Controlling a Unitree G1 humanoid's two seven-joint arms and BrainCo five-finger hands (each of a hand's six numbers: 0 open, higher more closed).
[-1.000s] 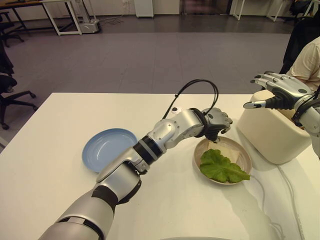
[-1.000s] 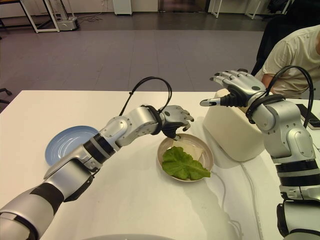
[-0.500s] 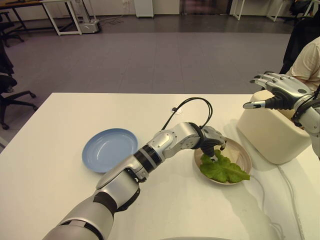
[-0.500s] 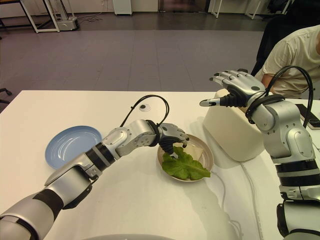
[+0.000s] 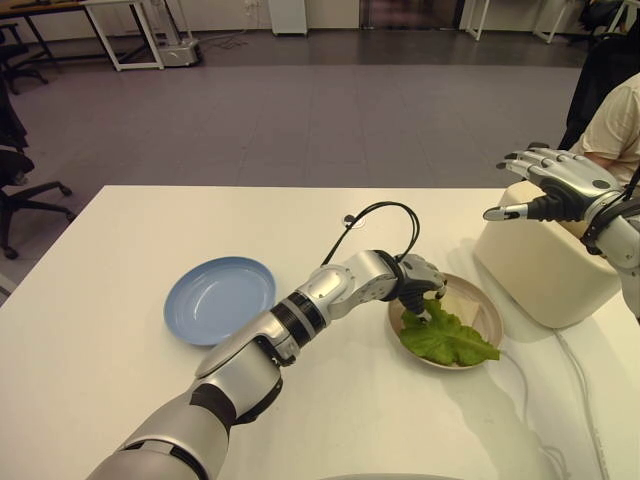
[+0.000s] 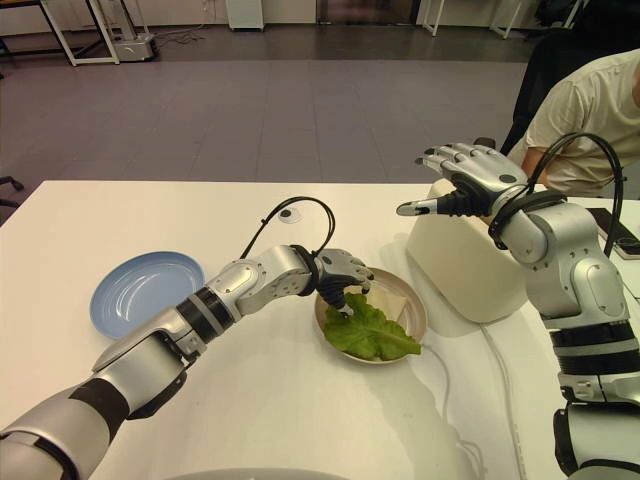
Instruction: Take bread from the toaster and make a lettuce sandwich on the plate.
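One blue plate point(image 5: 218, 298) left of the lettuce point(image 5: 447, 340)

Both views look forward and down from the head, side by side, sharing the same near desk point(image 5: 90, 300) and floor point(image 5: 300, 110).

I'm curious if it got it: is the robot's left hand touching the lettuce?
Touching. In the right eye view the left hand touches the lettuce at its edge.

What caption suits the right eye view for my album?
Left hand touches lettuce on the bread in the tan dish; open right hand hovers over the toaster.
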